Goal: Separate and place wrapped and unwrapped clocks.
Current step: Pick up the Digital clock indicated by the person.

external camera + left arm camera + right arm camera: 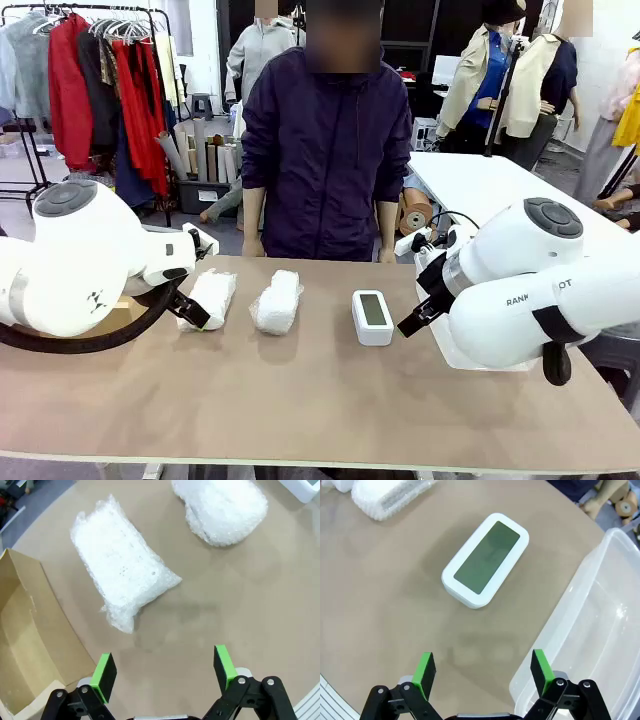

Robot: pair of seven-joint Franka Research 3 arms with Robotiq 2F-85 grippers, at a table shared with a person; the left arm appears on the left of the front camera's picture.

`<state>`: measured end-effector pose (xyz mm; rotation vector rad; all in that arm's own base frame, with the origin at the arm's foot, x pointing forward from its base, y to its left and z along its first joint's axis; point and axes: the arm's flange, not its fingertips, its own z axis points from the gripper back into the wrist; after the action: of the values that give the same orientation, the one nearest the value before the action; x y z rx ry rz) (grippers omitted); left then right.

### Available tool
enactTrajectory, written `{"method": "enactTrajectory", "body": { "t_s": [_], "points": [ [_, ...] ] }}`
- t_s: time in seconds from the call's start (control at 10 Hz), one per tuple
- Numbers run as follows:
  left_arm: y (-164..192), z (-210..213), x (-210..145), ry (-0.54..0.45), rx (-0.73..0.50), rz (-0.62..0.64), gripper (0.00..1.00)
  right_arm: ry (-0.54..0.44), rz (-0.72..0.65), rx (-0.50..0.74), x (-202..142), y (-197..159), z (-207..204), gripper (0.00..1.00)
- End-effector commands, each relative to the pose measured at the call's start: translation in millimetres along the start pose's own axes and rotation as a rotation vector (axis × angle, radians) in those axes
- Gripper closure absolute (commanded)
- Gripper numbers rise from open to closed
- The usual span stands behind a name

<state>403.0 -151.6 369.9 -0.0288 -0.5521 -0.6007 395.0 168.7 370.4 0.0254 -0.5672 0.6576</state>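
Brown tabletop (pixel 300 400) across the frame, and 3 clocks sit on it in a row running left to right, nearer the far edge than the robot's. Left wrapped clock (pixel 210 298): an oblong bundle in crinkly white wrap, lying flat, its long axis going from the robot's side toward the far side with the far end leaning a little to the right. Just beside it and not touching, the middle wrapped clock (pixel 277 302), plumper, long axis much the same way. Then a gap, and the bare clock (pixel 373 316): white, rounded corners, on its back with the grey-green screen facing up, long axis also near to far. From the right wrist it reads as a diagonal, lower left to upper right.

Left gripper (pixel 164 668) hangs above bare tabletop on the near side of the left wrapped clock, green pads spread wide, nothing between them. An open brown cardboard box (pixel 25 645) sits to its left. Right gripper (pixel 483 669) is spread wide too, empty, short of the bare clock, with a clear plastic tub (pixel 600 630) to the right of the clock and 1 finger over its rim. A person (pixel 325 150) in a dark jacket stands at the far edge.
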Motion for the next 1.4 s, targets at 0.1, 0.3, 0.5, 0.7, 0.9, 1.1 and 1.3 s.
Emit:
{"method": "enactTrajectory", "body": {
  "t_s": [0.1,0.3,0.5,0.7,0.9,1.1,1.3],
  "points": [
    [0.0,0.1,0.1,0.0,0.0,0.0,0.0,0.0,0.0,0.0,0.0,0.0,0.0,0.0],
    [0.0,0.1,0.1,0.0,0.0,0.0,0.0,0.0,0.0,0.0,0.0,0.0,0.0,0.0],
    [0.0,0.1,0.1,0.0,0.0,0.0,0.0,0.0,0.0,0.0,0.0,0.0,0.0,0.0],
    [0.0,0.1,0.1,0.0,0.0,0.0,0.0,0.0,0.0,0.0,0.0,0.0,0.0,0.0],
    [0.0,0.1,0.1,0.0,0.0,0.0,0.0,0.0,0.0,0.0,0.0,0.0,0.0,0.0],
    [0.0,0.1,0.1,0.0,0.0,0.0,0.0,0.0,0.0,0.0,0.0,0.0,0.0,0.0],
    [0.0,0.1,0.1,0.0,0.0,0.0,0.0,0.0,0.0,0.0,0.0,0.0,0.0,0.0]
  ]
}}
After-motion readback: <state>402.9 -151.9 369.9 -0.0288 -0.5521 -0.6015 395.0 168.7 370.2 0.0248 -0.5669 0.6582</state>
